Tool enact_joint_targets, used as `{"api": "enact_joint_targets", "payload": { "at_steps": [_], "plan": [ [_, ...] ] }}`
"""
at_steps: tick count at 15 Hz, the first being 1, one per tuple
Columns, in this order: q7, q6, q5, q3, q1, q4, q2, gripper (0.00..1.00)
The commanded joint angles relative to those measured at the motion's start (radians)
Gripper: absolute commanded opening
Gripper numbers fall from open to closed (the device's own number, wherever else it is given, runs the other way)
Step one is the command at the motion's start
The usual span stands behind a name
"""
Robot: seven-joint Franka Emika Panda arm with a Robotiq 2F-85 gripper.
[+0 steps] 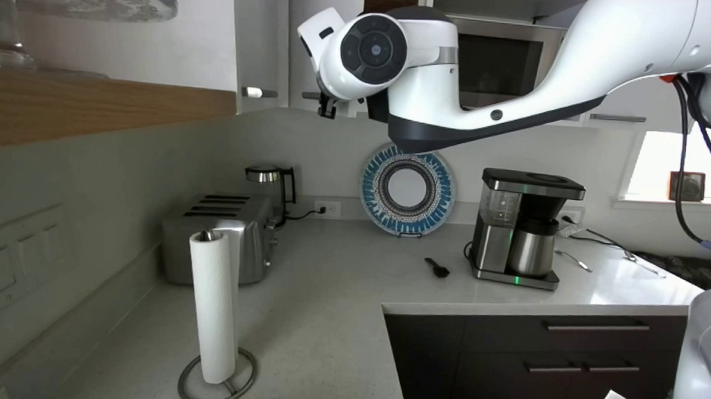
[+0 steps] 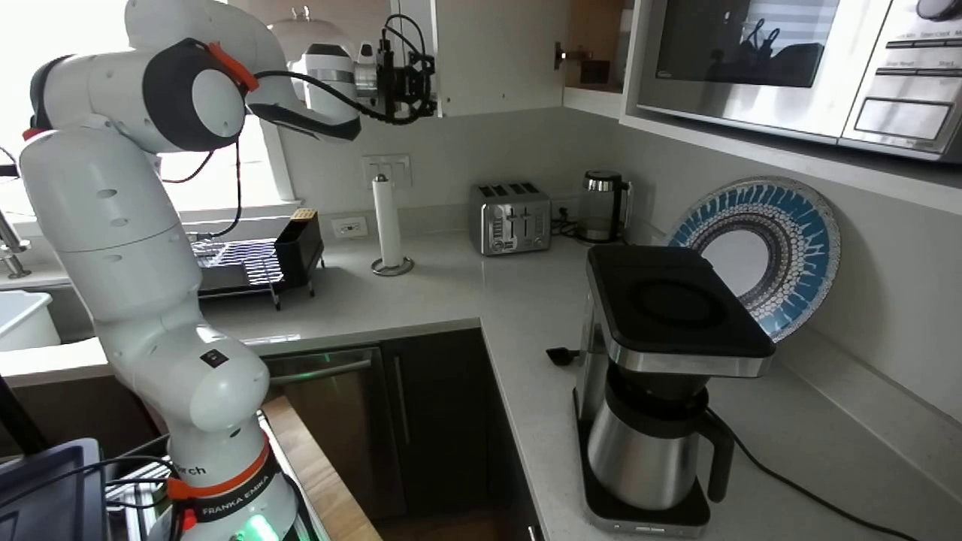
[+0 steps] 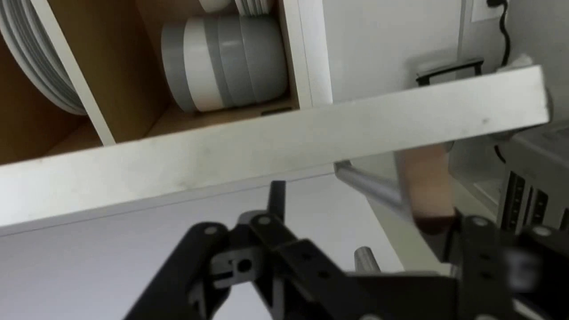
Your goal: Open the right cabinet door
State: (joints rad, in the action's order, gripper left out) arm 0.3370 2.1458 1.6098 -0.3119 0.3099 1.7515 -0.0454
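The right cabinet door [image 2: 500,56] stands swung wide open in an exterior view, its plain white inner face showing and its hinge beside the opening. In the wrist view a pale door edge [image 3: 200,158] crosses above my gripper [image 3: 362,206]. The fingers are apart, and a grey bar handle [image 3: 369,182] shows between them, its end behind a blurred orange-brown piece near the right finger. I cannot tell whether a finger touches the handle or door. In an exterior view the gripper [image 1: 328,106] hangs by the white upper doors; the opposite view hides its fingers.
Bowls [image 3: 226,64] and plates [image 3: 38,58] stand in the open cabinet. The microwave [image 2: 751,52] is beside it. A wooden shelf [image 1: 107,108] with glassware is on the side wall. Below are a toaster [image 2: 511,218], paper towel [image 2: 386,222], coffee maker [image 2: 661,376] and patterned plate [image 1: 407,193].
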Motion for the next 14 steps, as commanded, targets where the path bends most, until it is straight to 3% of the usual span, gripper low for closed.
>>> {"api": "enact_joint_targets", "payload": {
  "at_steps": [1,6,9,12,14],
  "plan": [
    [0.022,0.232,-0.014,0.040,-0.030,-0.012,-0.066,1.00],
    [0.036,0.641,-0.118,0.126,-0.067,-0.047,-0.107,1.00],
    [-0.092,0.852,-0.336,0.193,-0.059,-0.019,-0.116,1.00],
    [-0.288,0.949,-0.582,0.275,0.023,0.089,-0.122,1.00],
    [-0.445,0.949,-0.741,0.331,0.117,0.171,-0.136,1.00]
  ]
}}
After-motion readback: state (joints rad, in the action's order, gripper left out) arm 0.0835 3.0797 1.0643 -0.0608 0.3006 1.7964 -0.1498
